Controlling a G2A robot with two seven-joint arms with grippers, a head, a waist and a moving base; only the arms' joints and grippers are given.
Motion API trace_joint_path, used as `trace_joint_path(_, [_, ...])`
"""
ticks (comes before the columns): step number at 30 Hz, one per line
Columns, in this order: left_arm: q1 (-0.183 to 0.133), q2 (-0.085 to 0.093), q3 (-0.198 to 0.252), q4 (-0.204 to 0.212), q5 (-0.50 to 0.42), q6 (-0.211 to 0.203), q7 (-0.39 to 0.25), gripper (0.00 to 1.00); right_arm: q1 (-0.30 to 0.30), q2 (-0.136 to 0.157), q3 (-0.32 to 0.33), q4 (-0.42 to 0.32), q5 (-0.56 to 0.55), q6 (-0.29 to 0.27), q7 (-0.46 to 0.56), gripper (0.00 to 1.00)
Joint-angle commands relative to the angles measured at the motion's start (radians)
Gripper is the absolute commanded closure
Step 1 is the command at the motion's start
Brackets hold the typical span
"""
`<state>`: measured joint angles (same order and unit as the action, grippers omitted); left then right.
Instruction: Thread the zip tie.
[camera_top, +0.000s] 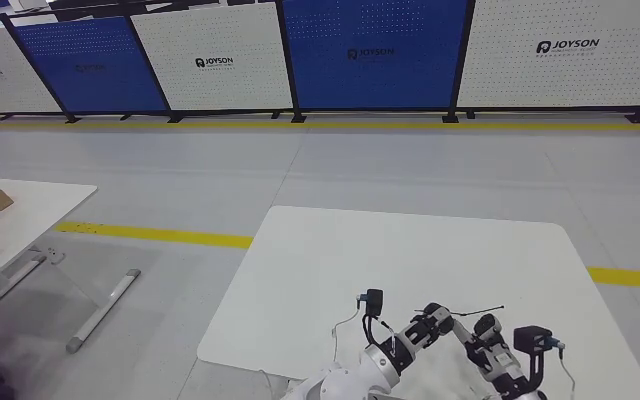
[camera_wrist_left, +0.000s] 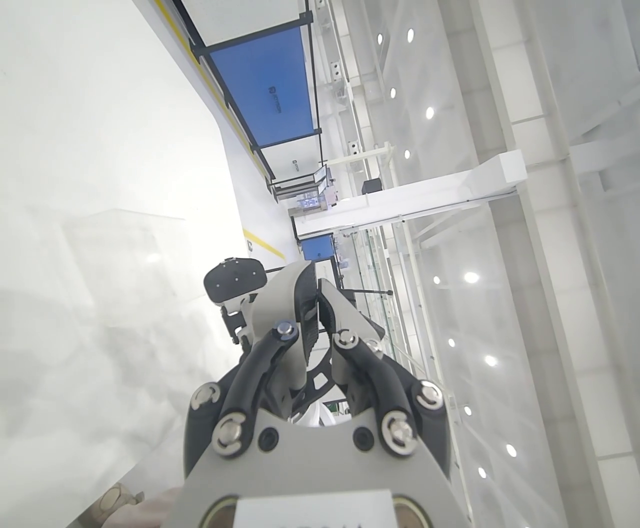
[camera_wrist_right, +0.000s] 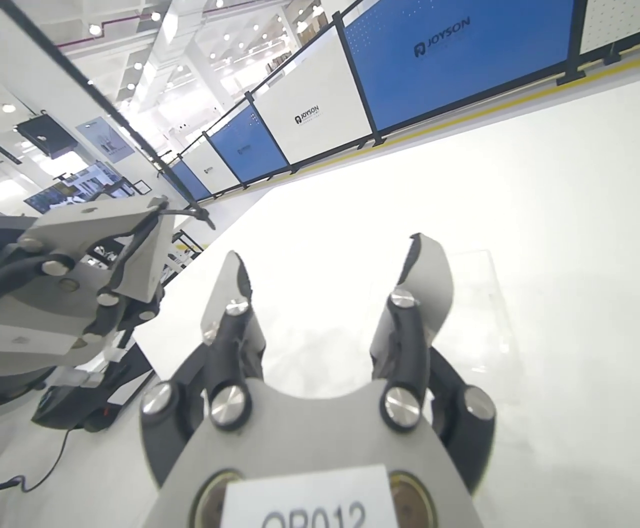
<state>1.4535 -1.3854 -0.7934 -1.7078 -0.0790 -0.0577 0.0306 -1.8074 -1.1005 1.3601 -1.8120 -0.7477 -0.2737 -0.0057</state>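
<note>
The zip tie (camera_top: 478, 311) is a thin black strap held well above the white table (camera_top: 420, 260) near its front edge. My left gripper (camera_top: 438, 319) is shut on it. In the left wrist view the fingers (camera_wrist_left: 306, 295) are pressed together and the zip tie (camera_wrist_left: 372, 290) sticks out past the tips. From the right wrist view, my left gripper (camera_wrist_right: 159, 209) sits off to the side with the zip tie (camera_wrist_right: 199, 216) poking from its tip. My right gripper (camera_wrist_right: 330, 260) is open with nothing between its fingers, close beside the left one (camera_top: 488, 326).
A faint clear plastic box (camera_wrist_right: 480, 305) stands on the table ahead of the right gripper. Another white table (camera_top: 40, 210) is at the far left across the floor. Blue and white fence panels (camera_top: 370, 55) line the back.
</note>
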Motion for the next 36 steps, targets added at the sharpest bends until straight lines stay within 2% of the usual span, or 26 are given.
trace_joint_path(1, [-0.001,-0.001,0.002,0.002,0.001,0.002,0.001,1.0,0.0,0.0,0.001,-0.001,0.001,-0.007,0.0,0.64])
trace_joint_path(3, [-0.004,-0.002,0.005,0.006,0.003,0.003,0.002,1.0,-0.002,-0.001,0.002,-0.003,0.002,-0.011,-0.004,0.61])
trace_joint_path(7, [-0.007,-0.003,0.009,0.012,0.003,0.003,0.003,1.0,-0.003,-0.002,0.002,-0.009,-0.005,-0.014,0.002,0.63])
trace_joint_path(15, [-0.013,-0.006,0.017,0.019,0.012,0.008,0.003,1.0,-0.007,-0.004,0.005,-0.022,-0.008,-0.033,0.013,0.58])
trace_joint_path(30, [-0.022,-0.011,0.026,0.031,0.019,0.016,0.013,1.0,-0.03,-0.007,0.019,-0.042,-0.026,-0.05,-0.027,0.68])
trace_joint_path(31, [-0.023,-0.011,0.026,0.032,0.018,0.015,0.014,1.0,-0.031,-0.008,0.02,-0.043,-0.026,-0.052,-0.029,0.71])
trace_joint_path(36, [-0.024,-0.013,0.029,0.041,0.02,0.017,0.016,1.0,-0.035,-0.008,0.023,-0.046,-0.034,-0.058,-0.031,0.71])
